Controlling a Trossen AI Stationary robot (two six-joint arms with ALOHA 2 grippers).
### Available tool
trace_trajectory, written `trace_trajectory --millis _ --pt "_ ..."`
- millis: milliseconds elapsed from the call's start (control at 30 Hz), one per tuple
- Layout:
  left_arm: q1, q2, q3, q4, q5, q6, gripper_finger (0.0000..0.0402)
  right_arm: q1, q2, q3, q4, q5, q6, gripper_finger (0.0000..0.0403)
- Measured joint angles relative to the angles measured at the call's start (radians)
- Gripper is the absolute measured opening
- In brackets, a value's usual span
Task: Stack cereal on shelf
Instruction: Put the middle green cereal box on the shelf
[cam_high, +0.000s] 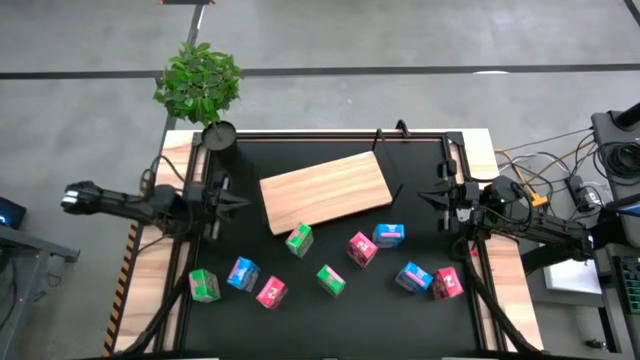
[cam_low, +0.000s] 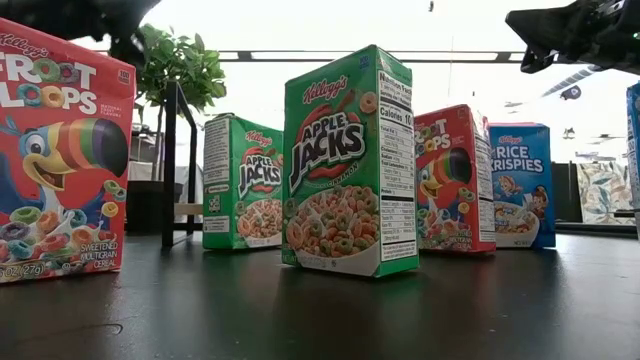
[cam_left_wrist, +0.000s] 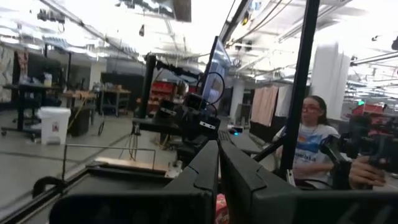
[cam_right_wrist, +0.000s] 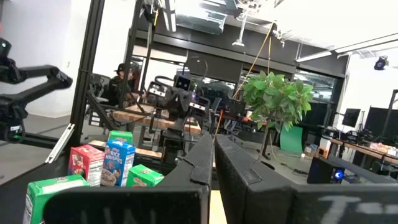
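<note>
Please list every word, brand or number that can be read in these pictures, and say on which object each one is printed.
"FROOT LOOPS", "SWEETENED MULTI-GRAIN CEREAL": red box, low view.
"Kellogg's APPLE JACKS", "Nutrition Facts", "Calories": nearest green box.
"Kellogg's APPLE JACKS": rear green box.
"RICE KRISPIES": blue box.
Second red box: part of "FROOT LOOPS".
Side-panel small print: too small.
Right wrist view: "RICE KRISPIES" on the blue box, partial handwritten letters on the gripper.
High and left wrist views: nothing legible.

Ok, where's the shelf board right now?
In the high view the board lies tilted on the mat's middle, toward the far edge, empty; a green box sits at its near-left corner.
</note>
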Motion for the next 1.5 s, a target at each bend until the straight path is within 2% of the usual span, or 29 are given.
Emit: trace_trajectory --millis 167,367,567,833,1033,1233,1367,1500 --pt "0.000 0.213 0.192 -0.110 -0.034 -0.083 0.0000 0.000 0.000 0.000 0.000 0.000 0.000 0.0009" --pt "-0.001 0.485 0.509 -0.531 -0.118 -0.310 0.0000 0.000 0.000 0.000 0.000 0.000 0.000 0.0009" --pt "-0.021 0.764 0.784 -0.947 -0.119 -0.575 0.0000 0.000 0.000 0.000 0.000 0.000 0.000 0.0009" --pt "-0.056 1.052 1.054 -1.237 -0.119 -0.673 0.0000 0.000 0.000 0.000 0.000 0.000 0.000 0.0009" --pt "-0.058 1.170 1.200 -1.427 -0.119 -0.729 0.0000 0.000 0.000 0.000 0.001 0.000 0.000 0.0009" --pt "-0.060 1.202 1.242 -1.492 -0.114 -0.764 0.0009 0.000 0.000 0.000 0.001 0.001 0.000 0.0009" --pt "-0.060 1.203 1.231 -1.489 -0.104 -0.771 0.0049 0.000 0.000 0.000 0.004 0.008 0.000 0.0009" --pt "-0.066 1.210 1.228 -1.492 -0.101 -0.782 0.0114 0.000 0.000 0.000 0.008 0.010 0.000 0.0009"
